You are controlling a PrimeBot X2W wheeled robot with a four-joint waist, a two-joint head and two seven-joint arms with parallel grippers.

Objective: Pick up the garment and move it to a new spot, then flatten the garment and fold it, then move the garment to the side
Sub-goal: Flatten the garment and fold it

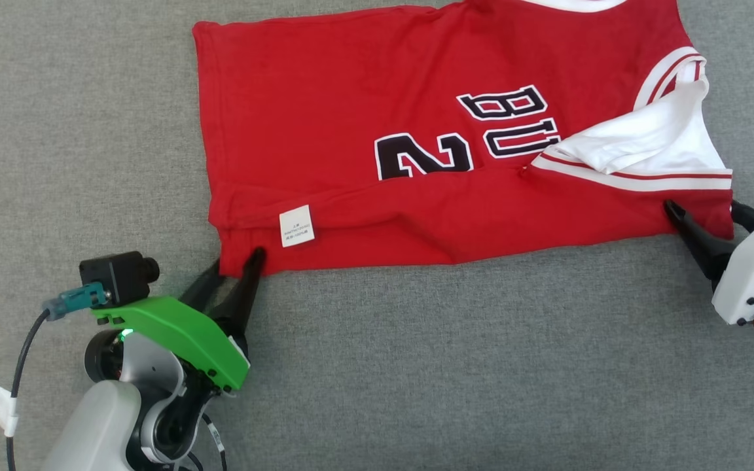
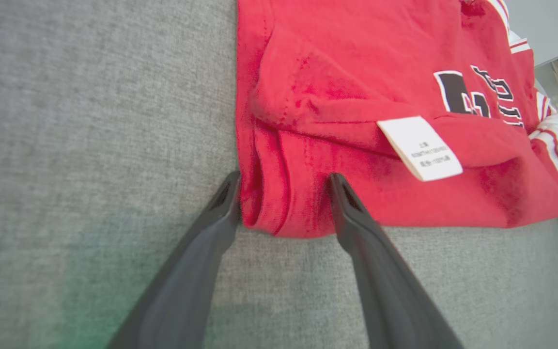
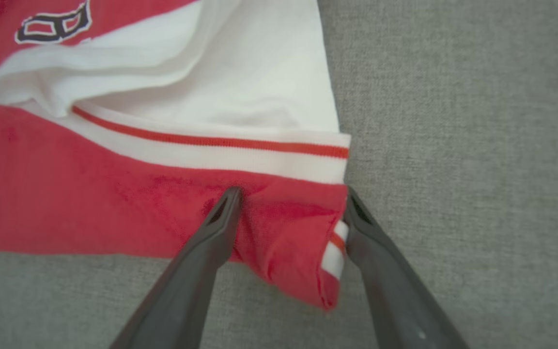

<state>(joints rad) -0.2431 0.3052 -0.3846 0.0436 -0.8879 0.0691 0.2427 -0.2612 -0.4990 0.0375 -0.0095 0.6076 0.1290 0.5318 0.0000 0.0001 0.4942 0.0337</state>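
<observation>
Left tool [image 1: 239, 257] and right tool [image 1: 701, 208] sit at the two ends of the garment's near edge, one at each corner. Both have their fingers parted wide. Each straddles a bunched corner of red cloth, neither pinched home as far as the wrist views show.

On the grey table [image 1: 416, 366] the garment [image 1: 351, 98] lies spread, its long axis running left to right across the robot. The hem is on the robot's left and the collar end on its right, cut off by the top of the head view. A strip along the near side looks doubled over onto the body.

Near the right tool, a white sleeve [image 1: 652, 140] with red stripes lies turned up onto the chest lettering. Near the left tool, a white label [image 1: 296, 226] faces up just beyond the fingertips.

Since the near edge lies parallel to the line between the tools, I judge the next move is a paired one. Both would close on their corners and briefly drag that edge toward the robot. The arms are equally near. If one pulls sooner, the edge would likely skew.
</observation>
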